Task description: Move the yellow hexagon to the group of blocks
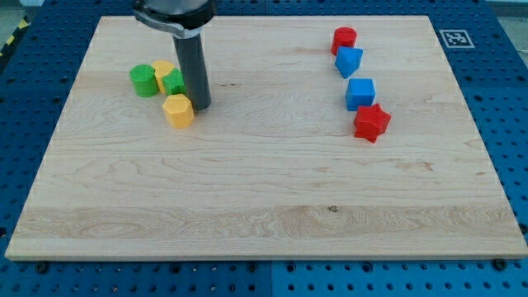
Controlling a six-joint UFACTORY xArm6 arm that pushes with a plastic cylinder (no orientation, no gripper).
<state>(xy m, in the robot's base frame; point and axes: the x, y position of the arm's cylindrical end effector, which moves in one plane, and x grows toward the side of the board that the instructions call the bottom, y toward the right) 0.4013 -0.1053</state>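
A: Nearest the view's bottom lies bare wood of the board, a pale plank table top resting on a blue perforated surface. What sits closest above that?

B: On the view's left, the yellow hexagon. It lies just below the small cluster there, close to it, though I cannot tell if it touches the green block above.

A: And the cluster itself?

B: Three pieces: a green cylinder at the far left, a yellow block behind, its shape partly hidden, and a green block whose shape the rod covers in part. They are packed together.

A: Where is my tip?

B: My tip stands on the board just to the right of the yellow hexagon and of the green block, very near both. The dark rod rises straight up from it to the view's top.

A: Any jaws?

B: None; the arm ends in the rod alone, so nothing is apart or clamped.

A: The right side?

B: Well apart from all that, a column: red cylinder, blue block, blue cube, red star. A printed marker sits at the board's top right corner.
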